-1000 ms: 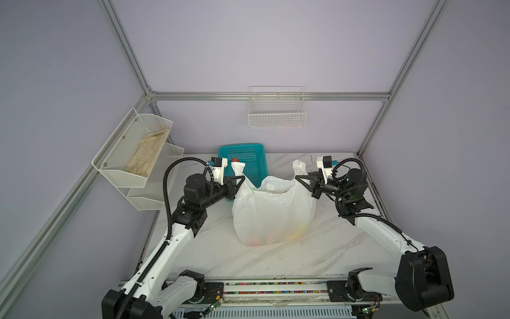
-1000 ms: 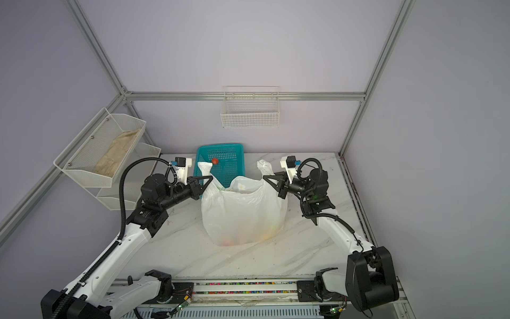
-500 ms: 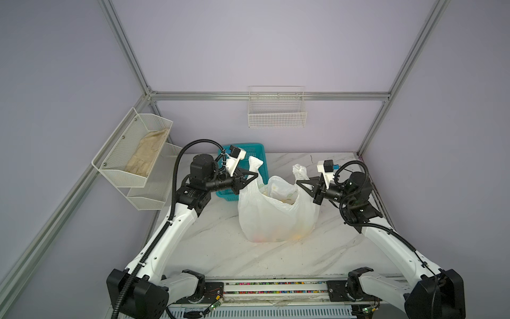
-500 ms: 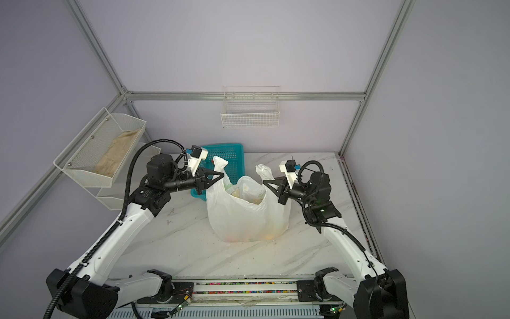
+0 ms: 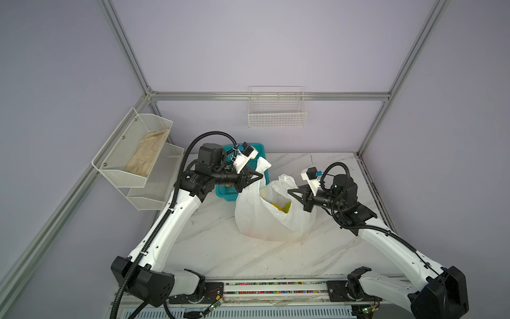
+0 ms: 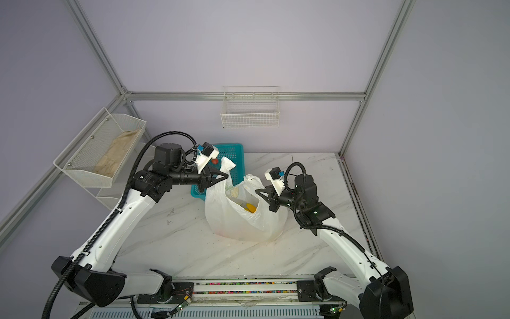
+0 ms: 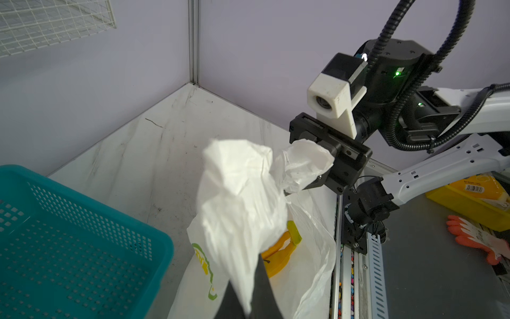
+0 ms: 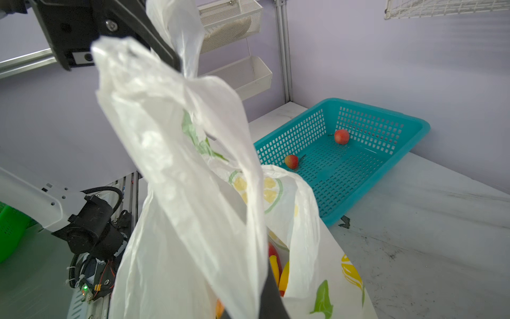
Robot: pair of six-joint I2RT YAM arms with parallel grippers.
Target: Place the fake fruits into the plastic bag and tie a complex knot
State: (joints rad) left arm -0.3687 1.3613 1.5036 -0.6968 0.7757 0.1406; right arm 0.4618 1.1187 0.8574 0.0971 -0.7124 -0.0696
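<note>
My left gripper (image 5: 260,175) was clamped shut on one handle of the plastic bag (image 5: 256,221), my right gripper (image 5: 289,190) on the other; the bag sagged between them on the table (image 5: 220,248), fake fruits (image 5: 278,206) inside.

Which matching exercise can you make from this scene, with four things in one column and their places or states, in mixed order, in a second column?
Things:
1. plastic bag
2. teal basket
3. beige cloth
4. banana

Places or states:
A. lies in the white wall shelf
B. lies inside the bag
C. held up on two sides by the left gripper and the right gripper
D. contains two red fruits

Pairs: 1-C, 2-D, 3-A, 4-B
</note>
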